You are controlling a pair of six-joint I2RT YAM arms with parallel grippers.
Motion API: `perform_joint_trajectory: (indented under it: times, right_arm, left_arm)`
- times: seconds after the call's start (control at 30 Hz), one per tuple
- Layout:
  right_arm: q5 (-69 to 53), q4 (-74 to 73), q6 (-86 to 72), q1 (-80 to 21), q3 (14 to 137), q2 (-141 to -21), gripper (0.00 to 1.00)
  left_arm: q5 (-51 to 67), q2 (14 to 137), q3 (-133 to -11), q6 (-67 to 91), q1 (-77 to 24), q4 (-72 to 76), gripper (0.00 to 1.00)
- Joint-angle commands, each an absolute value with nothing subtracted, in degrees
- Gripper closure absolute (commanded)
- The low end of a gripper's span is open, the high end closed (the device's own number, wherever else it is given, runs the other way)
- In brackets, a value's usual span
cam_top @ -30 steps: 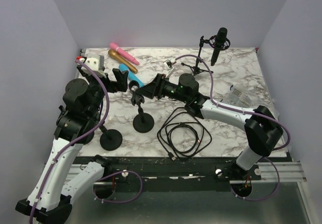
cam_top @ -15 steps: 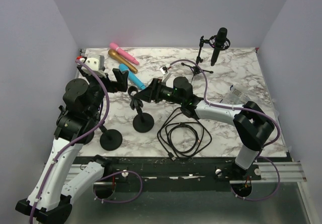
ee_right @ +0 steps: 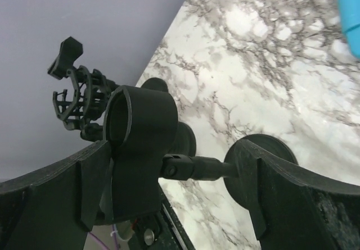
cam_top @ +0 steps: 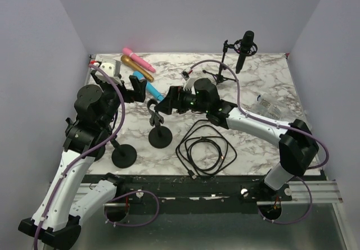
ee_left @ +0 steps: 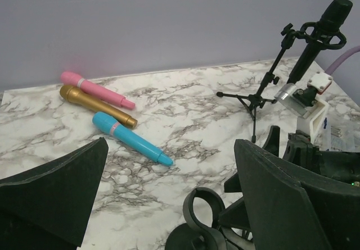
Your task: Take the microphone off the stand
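Now the right fingers point(ee_right: 292, 199) stand spread, flanking the empty black plastic ring clip point(ee_right: 140, 143) of the round-based black stand point(cam_top: 160, 137). The smooth cylindrical blue microphone point(ee_left: 132, 139) lies on the white marbled surface point(cam_top: 270, 92). The left fingers point(ee_left: 50, 188) gape, holding nothing.

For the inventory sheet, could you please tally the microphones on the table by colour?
Pink microphone: 1
Gold microphone: 1
Blue microphone: 1
Black microphone: 1
Total: 4
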State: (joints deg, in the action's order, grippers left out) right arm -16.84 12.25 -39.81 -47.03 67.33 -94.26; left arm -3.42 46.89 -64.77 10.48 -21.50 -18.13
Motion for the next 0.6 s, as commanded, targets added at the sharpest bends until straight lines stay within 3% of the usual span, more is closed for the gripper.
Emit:
perform_joint_trajectory:
  times: [0.0,0.57]
  right_arm:
    - [-10.34,3.15,-34.59,-47.04,69.32,-88.99,0.0]
    - [20.19,-9.0,-26.18,-47.02,49.88,-67.26,0.0]
  left_arm:
    - [-1.24,47.65,-65.39,11.16,-21.4,-18.28,0.01]
    - [-0.88,53.34,-66.75,12.01,-24.54,-20.46,0.02]
